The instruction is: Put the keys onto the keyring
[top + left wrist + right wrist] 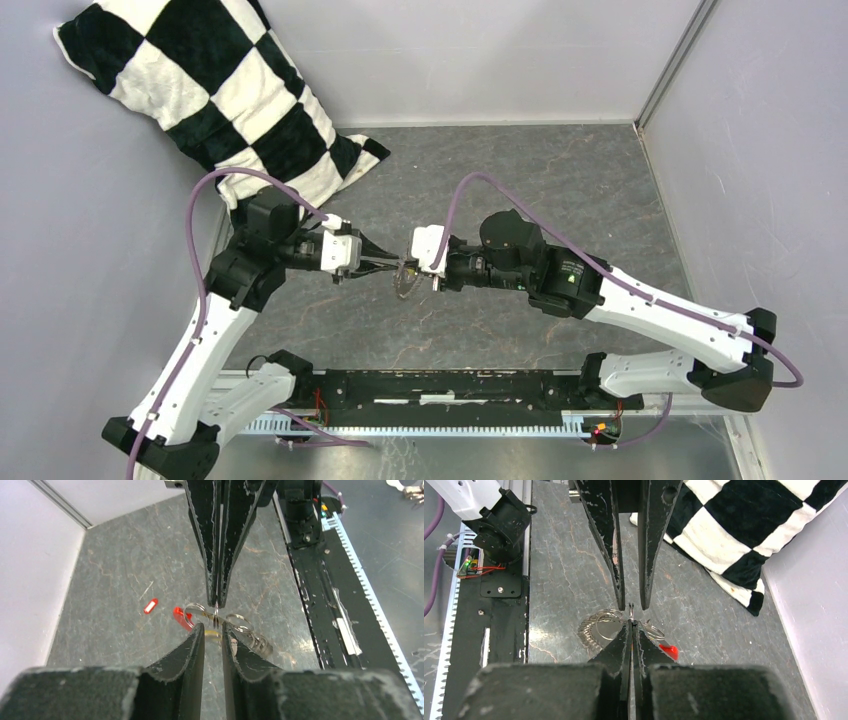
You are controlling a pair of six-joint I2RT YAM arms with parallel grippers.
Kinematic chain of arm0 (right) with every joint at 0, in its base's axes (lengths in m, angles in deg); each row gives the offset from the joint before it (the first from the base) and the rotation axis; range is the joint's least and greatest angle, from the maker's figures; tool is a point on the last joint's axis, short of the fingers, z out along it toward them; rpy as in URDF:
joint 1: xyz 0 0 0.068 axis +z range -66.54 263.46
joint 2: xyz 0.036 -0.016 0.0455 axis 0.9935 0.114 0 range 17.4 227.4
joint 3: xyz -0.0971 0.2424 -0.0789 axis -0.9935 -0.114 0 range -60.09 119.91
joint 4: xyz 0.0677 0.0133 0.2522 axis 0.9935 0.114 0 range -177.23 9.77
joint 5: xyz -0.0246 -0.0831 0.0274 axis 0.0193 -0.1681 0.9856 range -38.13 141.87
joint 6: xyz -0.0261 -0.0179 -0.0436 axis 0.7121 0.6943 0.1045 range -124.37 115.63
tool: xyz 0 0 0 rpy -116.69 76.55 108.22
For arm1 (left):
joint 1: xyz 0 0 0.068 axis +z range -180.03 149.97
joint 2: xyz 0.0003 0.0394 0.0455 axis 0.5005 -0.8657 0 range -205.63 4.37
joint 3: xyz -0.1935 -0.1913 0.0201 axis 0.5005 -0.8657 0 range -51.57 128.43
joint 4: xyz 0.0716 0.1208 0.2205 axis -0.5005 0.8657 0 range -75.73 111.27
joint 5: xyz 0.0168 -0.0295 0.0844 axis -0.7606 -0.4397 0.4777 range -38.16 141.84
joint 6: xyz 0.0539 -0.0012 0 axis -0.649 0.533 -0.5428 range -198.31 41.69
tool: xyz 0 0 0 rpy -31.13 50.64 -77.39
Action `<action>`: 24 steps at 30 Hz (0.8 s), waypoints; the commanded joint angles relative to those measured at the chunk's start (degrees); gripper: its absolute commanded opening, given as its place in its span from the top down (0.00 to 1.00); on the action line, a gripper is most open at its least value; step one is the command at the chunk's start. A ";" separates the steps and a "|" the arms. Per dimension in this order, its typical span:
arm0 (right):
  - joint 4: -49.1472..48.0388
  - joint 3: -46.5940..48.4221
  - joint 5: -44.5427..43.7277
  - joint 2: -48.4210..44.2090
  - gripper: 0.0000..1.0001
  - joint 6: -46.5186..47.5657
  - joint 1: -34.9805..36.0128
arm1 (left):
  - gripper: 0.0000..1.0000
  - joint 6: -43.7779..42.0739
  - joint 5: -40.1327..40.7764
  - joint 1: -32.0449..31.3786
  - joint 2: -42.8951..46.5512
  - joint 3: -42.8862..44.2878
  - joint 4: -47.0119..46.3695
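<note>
My right tool (pixel 632 624) is clenched on a thin metal edge of the keyring (pixel 589 631), mid-bench (pixel 564 570). My left tool (pixel 213 626) is released, fingers apart, tip to tip with it. The red key (pixel 181 617) sits just beside the ring. Threading step, I judge: next the left tool nips the coil and parts it.

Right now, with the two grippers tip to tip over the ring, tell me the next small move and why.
Probably close the left gripper gently. Its jaws stand slightly apart on either side of the thin upright edge of the keyring, which the shut right gripper pinches from the opposite side. The red key sits just beside it. A second grip would likely steady the ring for threading.
</note>
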 commanded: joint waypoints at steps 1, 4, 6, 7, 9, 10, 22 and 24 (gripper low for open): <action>-1.05 3.83 -1.28 0.33 0.99 1.08 0.79 | 0.74 -8.63 1.23 -0.60 -1.37 3.75 8.51; -1.03 3.94 -1.09 0.65 0.99 1.00 1.09 | 0.74 -10.15 0.62 -0.78 -1.68 3.81 8.61; -1.01 4.03 -1.14 0.83 0.99 0.91 1.26 | 0.74 -10.94 0.19 -0.93 -1.74 3.81 8.63; -1.11 4.08 -1.08 0.85 0.99 0.91 1.36 | 0.74 -11.10 -0.03 -1.03 -1.75 3.81 8.64; -1.14 4.08 -1.08 0.85 0.99 0.91 1.55 | 0.74 -11.51 -0.45 -1.02 -1.86 3.89 8.65; -1.14 4.00 -1.04 0.86 0.99 0.99 1.56 | 0.75 -11.59 -0.65 -1.04 -1.76 3.98 8.63; -9.03 -2.56 -0.92 -1.87 0.99 0.30 2.26 | 0.87 -11.74 -4.48 -1.02 -0.16 3.72 8.67; -10.18 -3.30 -0.69 -2.29 0.99 0.29 2.63 | 0.90 -11.94 -4.60 -1.02 -0.17 3.65 8.64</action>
